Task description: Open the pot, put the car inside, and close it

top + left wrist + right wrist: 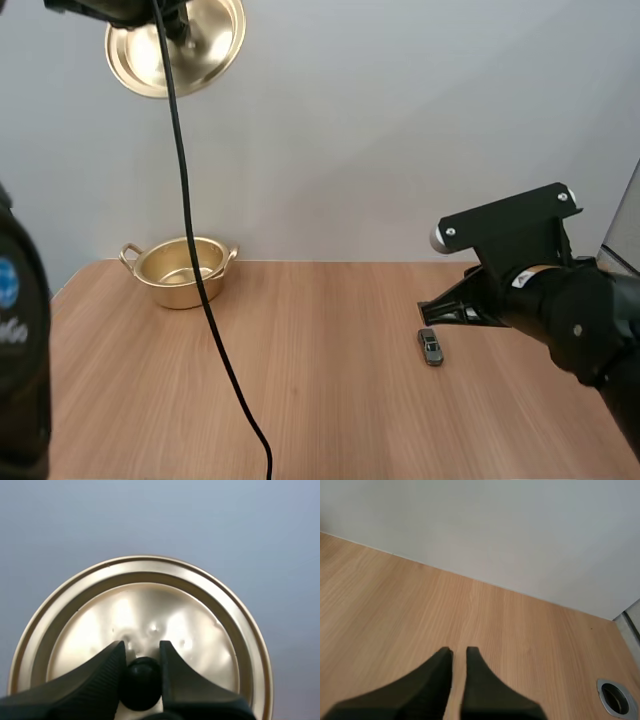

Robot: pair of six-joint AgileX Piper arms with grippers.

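Note:
A gold pot (183, 272) stands without its lid at the back left of the wooden table. High above it, my left gripper (182, 30) holds the gold lid (175, 45) tilted in the air. In the left wrist view my left gripper (141, 667) is shut on the lid's black knob (141, 682), with the lid (145, 610) spread behind the fingers. A small grey toy car (431, 346) lies on the table at the right. My right gripper (428, 312) hovers just behind and above the car. In the right wrist view my right gripper (459, 652) shows a narrow gap between its fingers, with nothing in it.
The table's back edge meets a plain pale wall. A round metal cable hole (615, 696) sits in the table beside the right gripper. Bare wood (300, 360) stretches between the pot and the car.

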